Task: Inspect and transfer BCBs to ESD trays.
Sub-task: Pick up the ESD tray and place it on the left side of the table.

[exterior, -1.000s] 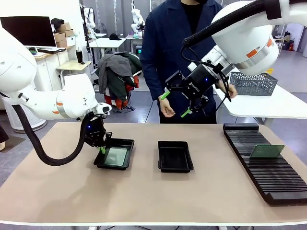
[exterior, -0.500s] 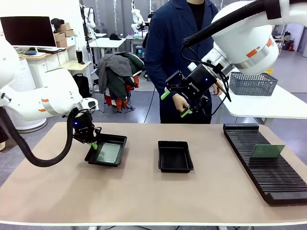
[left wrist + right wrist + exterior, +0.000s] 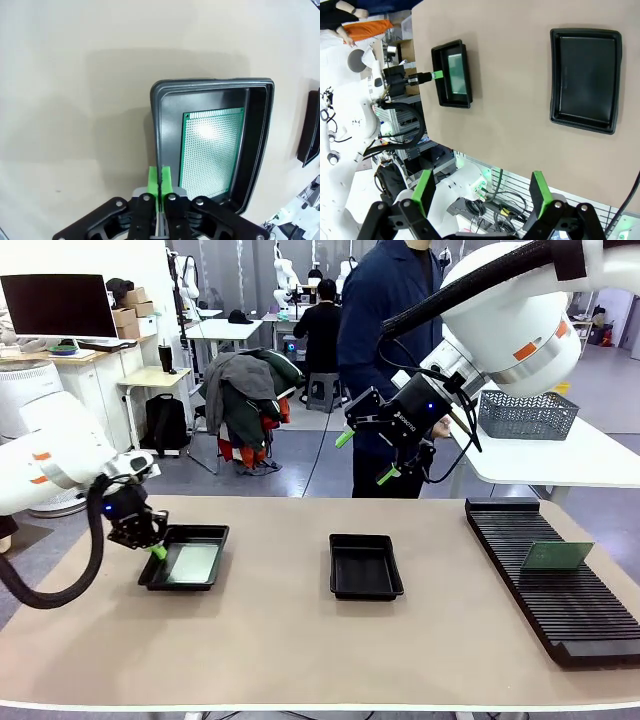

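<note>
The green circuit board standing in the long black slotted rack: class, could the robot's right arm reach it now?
Probably yes: the right tool hangs open and empty, and nothing stands between it and the green circuit board in the long black slotted rack on that arm's side.

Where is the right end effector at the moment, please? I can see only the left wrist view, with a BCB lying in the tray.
Observer: The right end effector hangs open and holds nothing, raised above the far side of the table.
Operator: Thank you. Is the other tray filled?
Observer: No, the second ESD tray lies empty at the middle, apart from your loaded tray.
Operator: Are any boards waiting elsewhere?
Observer: One BCB stands on edge in the black rack at the robot's right.
</note>
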Robot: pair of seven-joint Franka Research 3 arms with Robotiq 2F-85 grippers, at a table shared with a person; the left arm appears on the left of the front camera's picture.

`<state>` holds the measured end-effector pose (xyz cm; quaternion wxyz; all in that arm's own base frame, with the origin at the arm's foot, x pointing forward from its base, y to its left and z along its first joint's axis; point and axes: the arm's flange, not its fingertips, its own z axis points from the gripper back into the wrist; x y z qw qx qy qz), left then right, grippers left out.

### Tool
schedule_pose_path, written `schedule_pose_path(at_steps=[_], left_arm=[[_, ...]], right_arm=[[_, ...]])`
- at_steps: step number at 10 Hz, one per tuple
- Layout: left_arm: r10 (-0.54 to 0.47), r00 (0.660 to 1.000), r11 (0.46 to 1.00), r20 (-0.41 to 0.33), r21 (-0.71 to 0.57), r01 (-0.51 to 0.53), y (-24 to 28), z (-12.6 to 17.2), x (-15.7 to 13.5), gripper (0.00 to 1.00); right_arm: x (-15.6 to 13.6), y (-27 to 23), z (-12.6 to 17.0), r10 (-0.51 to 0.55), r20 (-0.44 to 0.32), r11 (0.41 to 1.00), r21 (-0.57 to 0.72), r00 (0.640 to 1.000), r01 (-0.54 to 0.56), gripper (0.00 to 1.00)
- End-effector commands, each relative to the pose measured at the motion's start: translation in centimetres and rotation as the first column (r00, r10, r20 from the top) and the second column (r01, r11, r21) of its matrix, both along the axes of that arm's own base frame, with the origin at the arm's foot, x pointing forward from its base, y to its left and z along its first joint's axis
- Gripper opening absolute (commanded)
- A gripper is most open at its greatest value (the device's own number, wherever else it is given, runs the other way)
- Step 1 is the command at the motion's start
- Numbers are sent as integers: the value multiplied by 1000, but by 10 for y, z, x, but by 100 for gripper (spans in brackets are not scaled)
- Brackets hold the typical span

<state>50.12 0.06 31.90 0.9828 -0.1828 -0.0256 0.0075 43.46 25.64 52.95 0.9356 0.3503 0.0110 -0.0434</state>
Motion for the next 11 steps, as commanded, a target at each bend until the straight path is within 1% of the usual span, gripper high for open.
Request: schedule_pose_path(at_steps=[1,4,7,11], left_arm=[[18,1000,999,6,-43,-18,33,3,-12,3],[32,999,999,24,-32,-31,73,9,-16,3],[16,997,1000,75,-8,-15,92,4,-11,3],[17,997,1000,71,-6,-17,105,-6,-11,3]], right_arm=[[3,2,0,-9,4,1000,-10,1000,10,100],[3,2,0,-9,4,1000,-10,1000,10,100],[3,2,0,-9,4,1000,-10,1000,10,100],[3,2,0,-9,4,1000,-10,1000,10,100]])
